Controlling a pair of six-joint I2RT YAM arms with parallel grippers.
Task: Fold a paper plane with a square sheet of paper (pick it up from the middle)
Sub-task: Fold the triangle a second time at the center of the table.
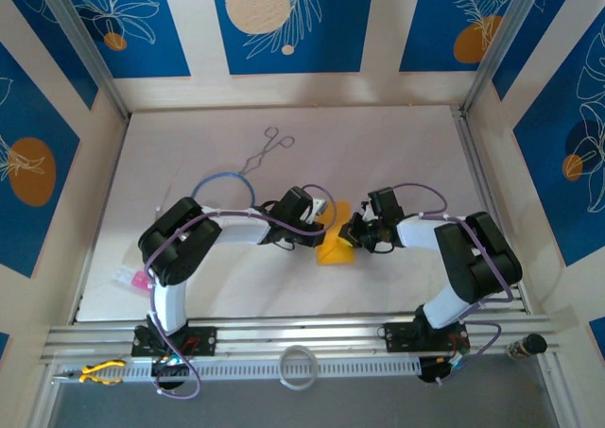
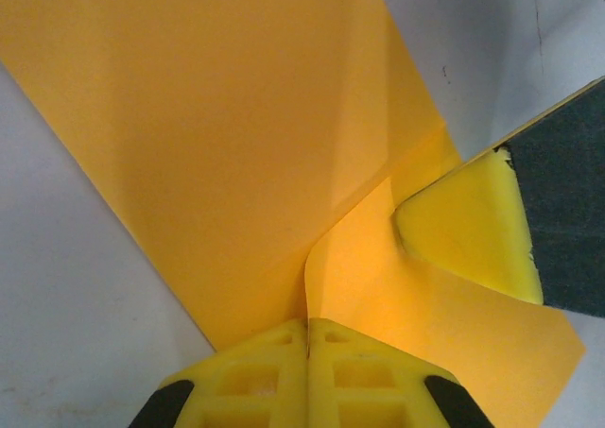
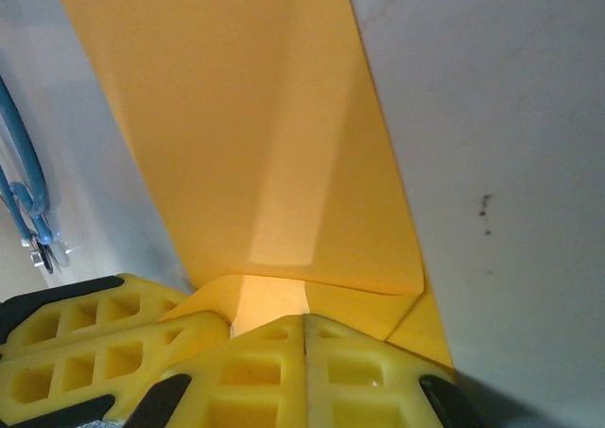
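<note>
The square sheet of paper (image 1: 334, 250), orange-yellow and folded into layers, lies on the white table between my two grippers. In the left wrist view the sheet (image 2: 217, 135) lies flat, and one flap curls up into the seam of my left gripper (image 2: 309, 326), which is shut on that flap's edge. My right gripper (image 3: 304, 319) is shut, its tips resting against the folded sheet (image 3: 255, 135) at a crease. One of its fingertips (image 2: 468, 230) presses on the flap beside the left gripper. From above, the left gripper (image 1: 321, 222) and right gripper (image 1: 352, 234) nearly touch over the paper.
Metal scissors (image 1: 267, 151) and a blue cable loop (image 1: 222, 178) lie behind the left arm. A small pink slip (image 1: 140, 279) sits at the table's left front corner. A tape ring (image 1: 299, 367) and yellow-handled pliers (image 1: 99, 371) rest on the front rail.
</note>
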